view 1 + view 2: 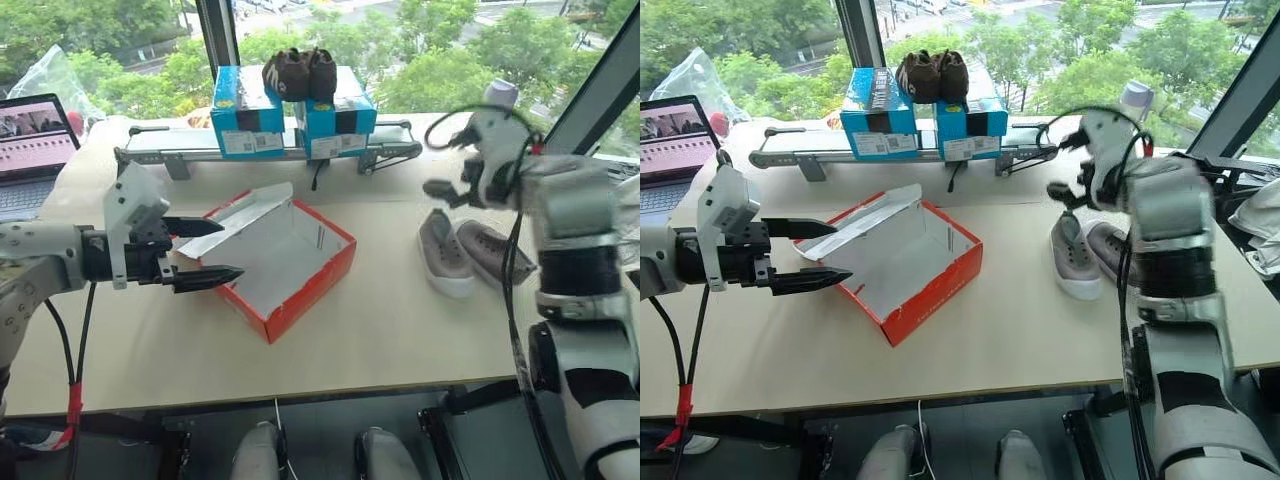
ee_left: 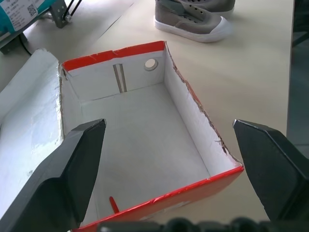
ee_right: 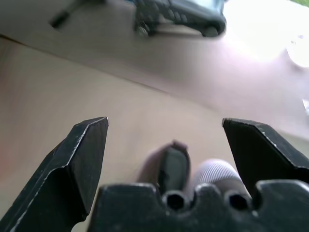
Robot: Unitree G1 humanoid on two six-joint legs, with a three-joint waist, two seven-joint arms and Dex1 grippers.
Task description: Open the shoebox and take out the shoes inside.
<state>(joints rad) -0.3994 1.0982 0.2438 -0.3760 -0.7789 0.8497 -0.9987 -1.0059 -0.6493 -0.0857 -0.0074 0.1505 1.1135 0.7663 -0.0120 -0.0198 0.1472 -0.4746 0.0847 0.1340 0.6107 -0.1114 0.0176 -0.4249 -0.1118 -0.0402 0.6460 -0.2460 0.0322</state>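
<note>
Since the red-orange cardboard shoebox [image 1: 280, 262] is seen open and emptied, the grey-taupe shoes [image 1: 462, 252] are laid together on the counter [image 1: 400, 320]. Both grippers' jaws are spread wide, and nothing is held.

Head cameras overlook the table [image 1: 400, 330]; wrist cameras look close along fingers [image 2: 72, 169].

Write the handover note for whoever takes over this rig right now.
Left gripper: open, empty, at the near left corner of the shoebox.
Right gripper: open, empty, raised above the table, beside the shoes.
Shoebox: lid folded back, inside empty.
Shoes: both on the table to the box's right, side by side.
Done: box opened, both shoes out.
Left: nothing visible.
</note>
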